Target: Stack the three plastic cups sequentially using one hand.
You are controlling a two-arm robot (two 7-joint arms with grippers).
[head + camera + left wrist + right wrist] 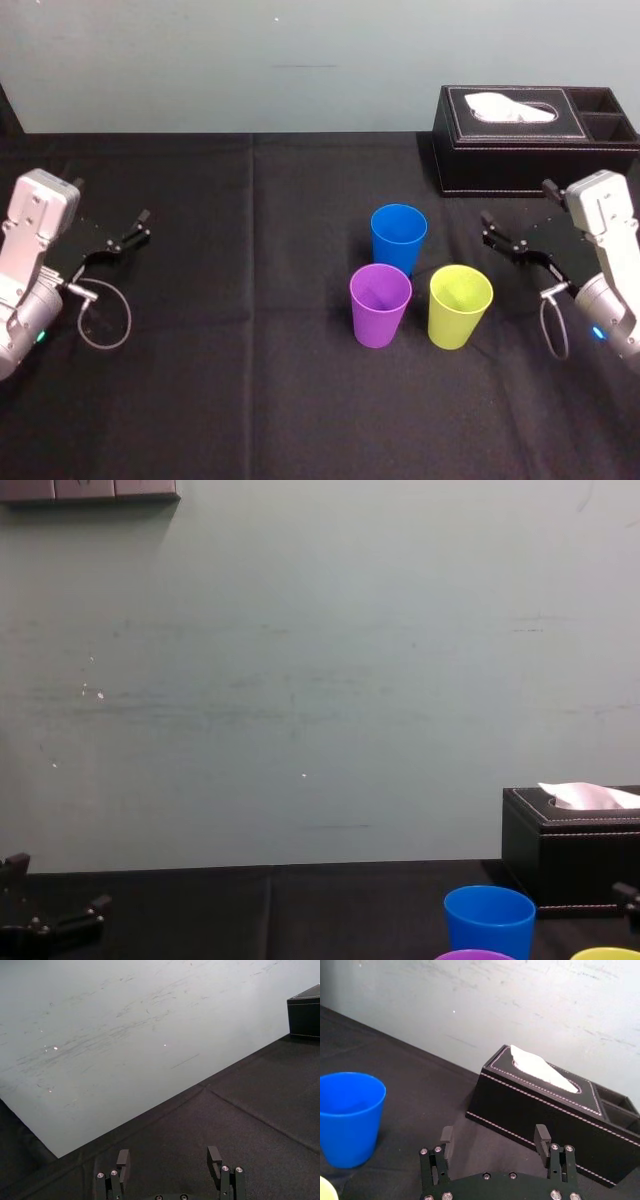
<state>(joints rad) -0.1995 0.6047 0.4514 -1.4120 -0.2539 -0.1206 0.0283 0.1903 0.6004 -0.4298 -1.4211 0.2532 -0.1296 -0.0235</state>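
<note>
Three plastic cups stand upright and apart, right of the table's middle: a blue cup farthest back, a purple cup in front of it, and a yellow-green cup to the purple one's right. The blue cup also appears in the right wrist view and, as the blue cup, in the chest view. My right gripper hovers right of the cups, open and holding nothing; its fingers stand wide apart. My left gripper rests far to the left, open and idle.
A black tissue box with a white tissue sits at the back right, behind the right gripper. A black cloth covers the table, and a pale wall rises behind it. Loose cable loops hang by both wrists.
</note>
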